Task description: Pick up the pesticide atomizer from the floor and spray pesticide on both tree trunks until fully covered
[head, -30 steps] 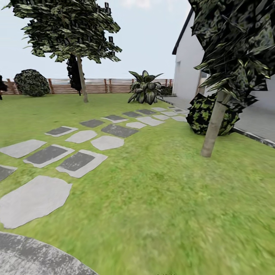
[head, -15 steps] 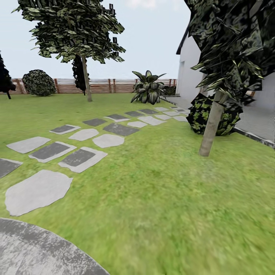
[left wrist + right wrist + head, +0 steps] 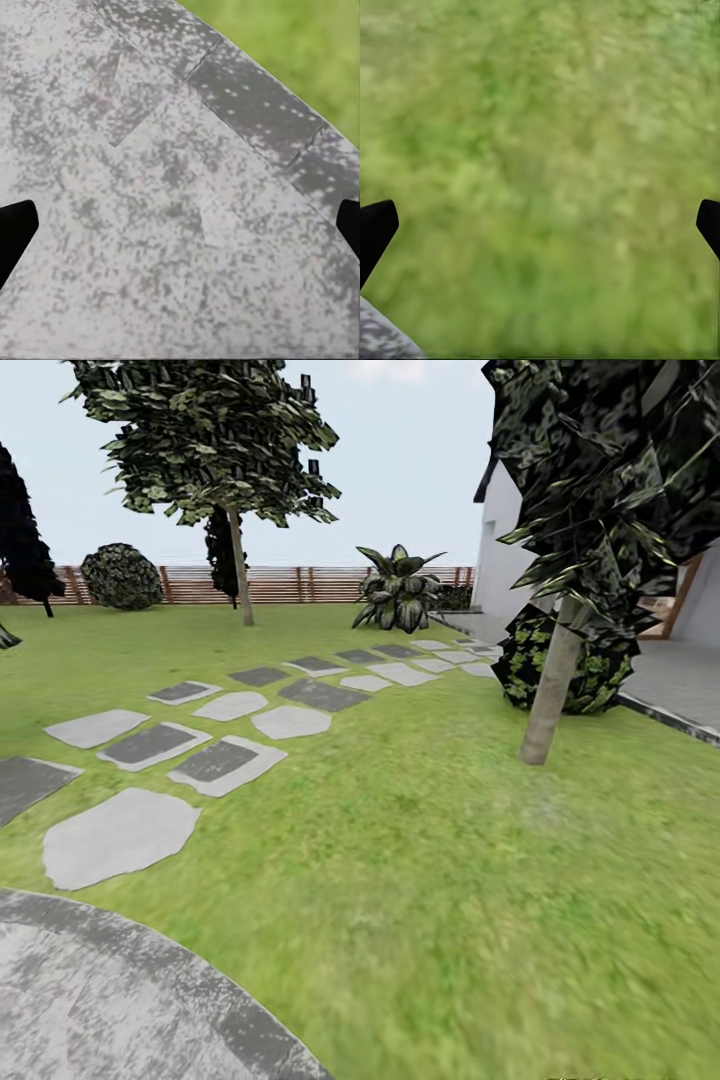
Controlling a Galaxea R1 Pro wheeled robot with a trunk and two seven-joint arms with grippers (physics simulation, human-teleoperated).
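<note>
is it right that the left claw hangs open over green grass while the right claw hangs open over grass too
Not quite. The left wrist view shows the left claw open over mottled grey paving stone, with green grass only beyond its edge. The right claw does hang open over grass.

The head view looks forward across the lawn (image 3: 420, 880) toward the fence (image 3: 300, 585). Each wrist view faces down, close: left jaws wide over grey paving (image 3: 150, 225), right jaws wide over the grass.
</note>
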